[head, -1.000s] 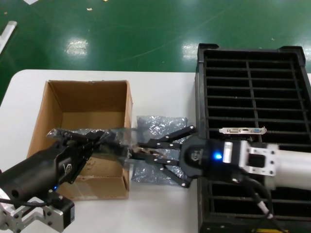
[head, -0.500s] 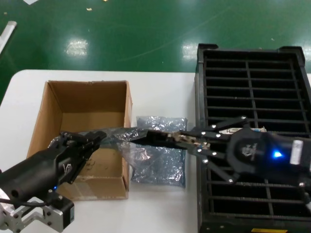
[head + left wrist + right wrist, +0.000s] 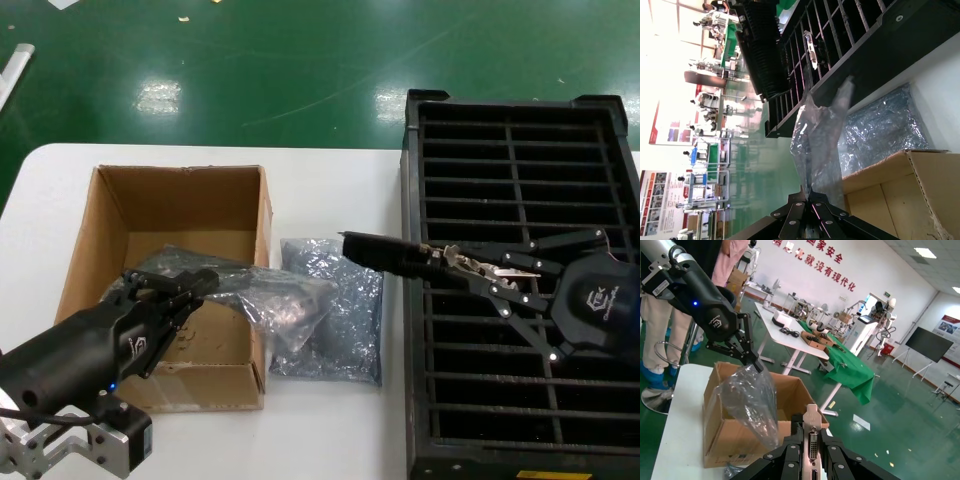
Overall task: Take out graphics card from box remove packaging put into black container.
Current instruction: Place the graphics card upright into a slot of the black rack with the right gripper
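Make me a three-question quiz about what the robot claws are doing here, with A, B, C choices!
1. Where is the card now?
A. in the box
B. in the air, partly over the crate's edge
C. on the floor

2. How many silver bags are there?
A. one
B. two
C. four

3. What does the left claw do?
A. pinches an empty bag
B. hangs open
C. lifts the box

Answers:
1 B, the right claw holds it by one end over the crate.
2 B, one bag hangs from the left claw and another lies flat on the table.
3 A, the bag dangles limp over the box, with the card already out.
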Available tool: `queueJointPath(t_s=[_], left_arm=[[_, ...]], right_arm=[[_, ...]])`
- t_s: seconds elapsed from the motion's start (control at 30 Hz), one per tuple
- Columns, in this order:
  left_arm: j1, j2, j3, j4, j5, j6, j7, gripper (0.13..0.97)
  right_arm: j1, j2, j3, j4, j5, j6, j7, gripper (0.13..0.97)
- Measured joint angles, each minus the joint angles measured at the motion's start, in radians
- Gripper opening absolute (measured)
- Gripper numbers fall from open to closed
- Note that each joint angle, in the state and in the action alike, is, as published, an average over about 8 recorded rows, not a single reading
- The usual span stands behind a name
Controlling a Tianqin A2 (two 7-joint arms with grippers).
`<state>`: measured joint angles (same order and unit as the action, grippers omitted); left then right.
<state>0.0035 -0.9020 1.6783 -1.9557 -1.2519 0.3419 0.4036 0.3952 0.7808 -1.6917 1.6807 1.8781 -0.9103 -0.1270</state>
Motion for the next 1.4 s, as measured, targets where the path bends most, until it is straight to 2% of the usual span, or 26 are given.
queueJointPath(t_s=[0.7,1.03,1.4], left_arm=[[0.000,0.000,0.000,0.000,0.000,0.000,0.000,0.138],[0.000,0.000,0.000,0.000,0.000,0.000,0.000,0.138],[0.000,0.000,0.000,0.000,0.000,0.000,0.000,0.138]], right_arm=[[0.020,0.006,-0.013,-0.009,-0.021,0.002,0.017,0.186],[0.251,0.054,-0.156,-0.056,-0.236,-0.093,0.242,0.186],[0.448,0.066,-0.269,-0.015,-0.414,-0.266,0.455,0.186]])
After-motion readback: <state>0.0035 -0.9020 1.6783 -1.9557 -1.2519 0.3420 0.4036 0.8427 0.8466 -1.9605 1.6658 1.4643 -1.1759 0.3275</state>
